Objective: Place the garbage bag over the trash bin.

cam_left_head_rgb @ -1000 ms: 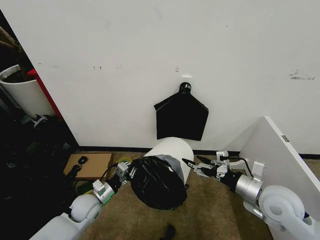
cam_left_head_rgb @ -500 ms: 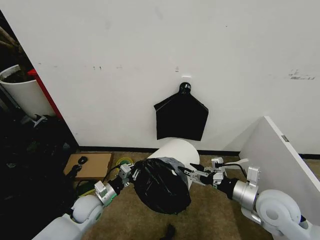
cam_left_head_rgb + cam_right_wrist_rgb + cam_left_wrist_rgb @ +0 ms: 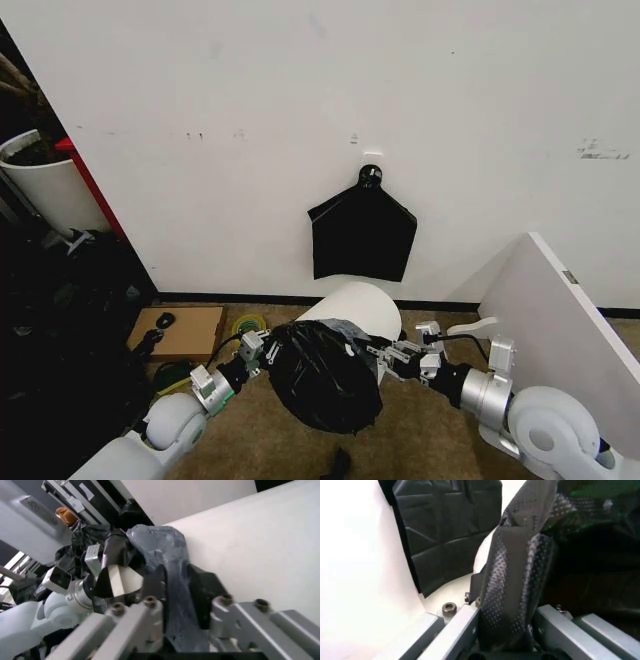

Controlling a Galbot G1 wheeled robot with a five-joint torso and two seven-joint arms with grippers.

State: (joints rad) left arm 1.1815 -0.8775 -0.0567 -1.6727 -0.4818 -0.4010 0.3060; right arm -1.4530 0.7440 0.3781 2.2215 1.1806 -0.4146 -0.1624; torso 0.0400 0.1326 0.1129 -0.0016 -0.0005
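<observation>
1. One trash bin (image 3: 355,300), round and cream-white, stands on the carpeted floor (image 3: 430,430) close to the white wall (image 3: 300,100), tilted so its side shows above the bag.
2. One garbage bag (image 3: 322,372), glossy, crinkled and black, billows in front of the bin, covering its near end, stretched between the two tools.
3. The left tool (image 3: 262,350) sits at the bag's left edge; in the left wrist view a strip of the black film (image 3: 517,588) runs up between its two fingers, which are closed on it.
4. The right tool (image 3: 385,358) sits at the bag's right edge, against the bin's side; the right wrist view shows a fold of the film (image 3: 172,592) pinched between its two fingers, with the bin's pale wall (image 3: 260,555) just beside it.
5. One flat black pentagon-shaped bag (image 3: 362,235) hangs on the wall above the bin.
6. One white tub (image 3: 45,190) beside a red strip stands at the far left, and one white board (image 3: 560,310) leans at the right.
</observation>
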